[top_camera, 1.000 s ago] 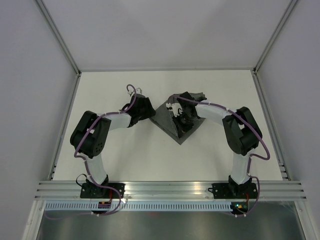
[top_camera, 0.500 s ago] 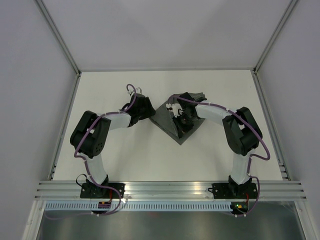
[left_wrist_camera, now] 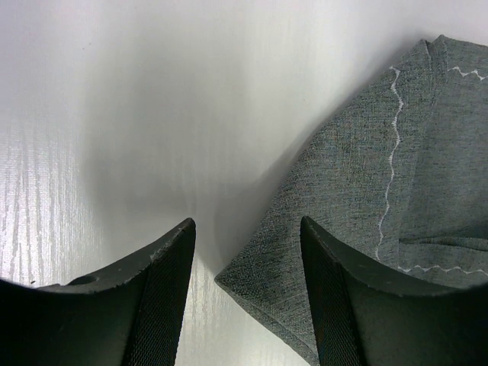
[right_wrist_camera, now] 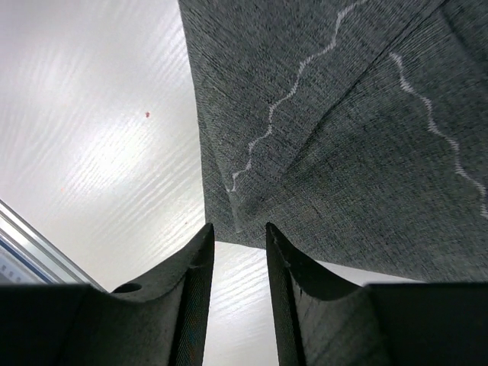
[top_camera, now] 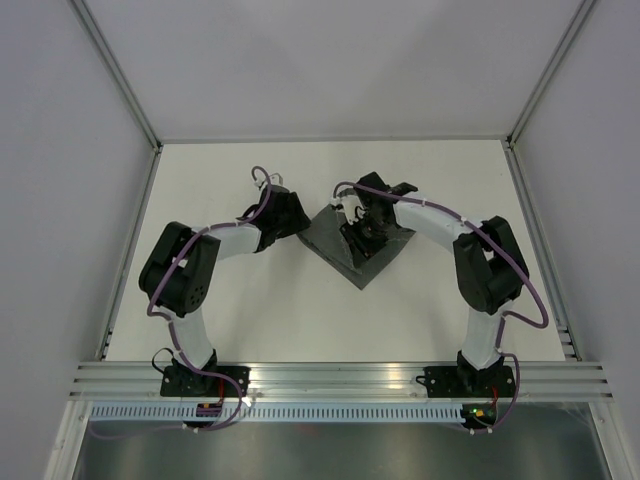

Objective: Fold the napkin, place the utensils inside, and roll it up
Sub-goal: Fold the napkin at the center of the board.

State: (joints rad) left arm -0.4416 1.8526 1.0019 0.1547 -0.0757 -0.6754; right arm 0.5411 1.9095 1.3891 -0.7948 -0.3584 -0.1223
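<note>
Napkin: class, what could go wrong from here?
The napkin lies folded with the right gripper open at one corner, so loose layers may spread. The left gripper is open beside another corner; closing there might pinch one layer and drag the fold askew. No fork shows in any view; rolling now could leave it out.

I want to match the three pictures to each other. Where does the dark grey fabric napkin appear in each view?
Top external: the dark grey fabric napkin lies at the middle of the white table.
Left wrist: it fills the right side, one corner pointing lower left.
Right wrist: it fills the upper right.
Shared landmark: the white table under it, seen in all three views.
</note>
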